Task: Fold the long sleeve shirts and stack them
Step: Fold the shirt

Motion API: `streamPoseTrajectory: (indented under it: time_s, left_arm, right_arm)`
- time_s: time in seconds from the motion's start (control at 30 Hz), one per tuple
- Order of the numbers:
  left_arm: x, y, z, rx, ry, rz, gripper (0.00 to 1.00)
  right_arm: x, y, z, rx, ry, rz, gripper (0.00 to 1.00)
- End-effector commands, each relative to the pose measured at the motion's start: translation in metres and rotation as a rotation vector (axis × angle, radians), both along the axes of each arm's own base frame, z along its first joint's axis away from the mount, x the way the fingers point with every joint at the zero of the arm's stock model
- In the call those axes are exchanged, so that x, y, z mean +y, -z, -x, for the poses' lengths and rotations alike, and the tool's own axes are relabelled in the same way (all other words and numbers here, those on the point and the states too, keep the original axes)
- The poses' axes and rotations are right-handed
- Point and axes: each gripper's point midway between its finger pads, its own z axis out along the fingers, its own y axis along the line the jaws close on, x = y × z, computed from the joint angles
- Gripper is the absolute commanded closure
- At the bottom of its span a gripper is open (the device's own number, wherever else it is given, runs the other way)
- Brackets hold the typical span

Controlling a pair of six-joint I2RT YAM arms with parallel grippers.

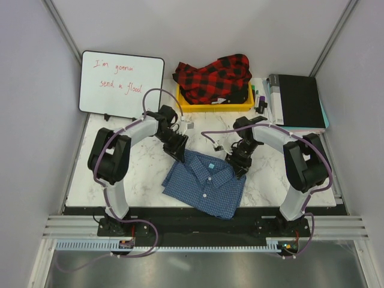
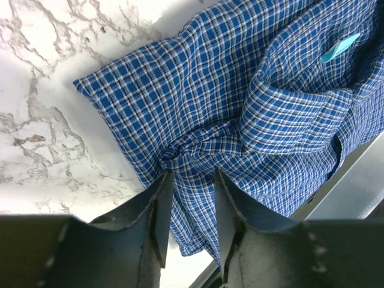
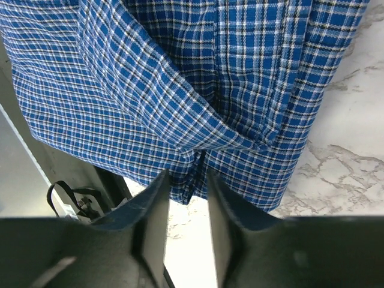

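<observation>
step: the blue shirt [image 1: 204, 183] looked folded already. Both arms were at its far edge, probably taking hold to tidy or shift it.
blue shirt: lay flat, collar up, mid-table [image 1: 138, 174] toward the near edge.
red plaid shirt [image 1: 213, 78]: heaped in the yellow bin [image 1: 198, 108] at the back, not yet folded.
left gripper [image 1: 179, 155]: fingers partly closed, not yet pinching a puckered gather of blue cloth at the far-left corner.
right gripper [image 1: 239, 168]: fingers sat astride the far-right hem; couldn't tell whether it was clamped.
next: my read is that both corners needed to move together and low, or the fold would open. After that, fetch the plaid shirt, fold it and stack it on the blue.
</observation>
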Motion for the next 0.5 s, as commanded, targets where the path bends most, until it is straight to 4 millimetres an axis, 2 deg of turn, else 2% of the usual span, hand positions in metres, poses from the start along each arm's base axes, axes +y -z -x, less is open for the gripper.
streamPoseTrajectory:
  time_s: [0.0,0.03,0.07,0.17,0.37,0.43,0.47]
  left_arm:
    - [-0.008,-0.010,-0.011,-0.055,0.044,0.033,0.64]
    - [-0.008,-0.011,-0.011,-0.059,0.044,0.032,0.64]
    - [-0.007,-0.011,-0.012,-0.060,0.039,0.026,0.64]
    - [-0.003,-0.010,-0.015,-0.071,0.023,0.000,0.56]
    - [0.000,-0.007,-0.026,-0.092,0.001,-0.036,0.50]
    - [-0.005,-0.008,-0.023,-0.081,0.016,-0.009,0.55]
    - [-0.006,-0.007,-0.022,-0.074,0.020,-0.004,0.62]
  right_arm:
    - [0.008,-0.003,-0.002,-0.018,-0.031,-0.038,0.68]
    - [0.007,-0.003,-0.003,-0.021,-0.034,-0.035,0.73]
    - [0.006,-0.002,-0.004,-0.026,-0.034,-0.027,0.83]
    - [0.005,-0.004,-0.004,-0.033,-0.030,-0.022,1.00]
    - [0.001,-0.005,-0.001,-0.040,-0.031,-0.014,1.00]
    - [-0.001,-0.004,0.001,-0.038,-0.031,-0.008,1.00]
    - [-0.001,-0.004,0.001,-0.040,-0.032,-0.007,1.00]
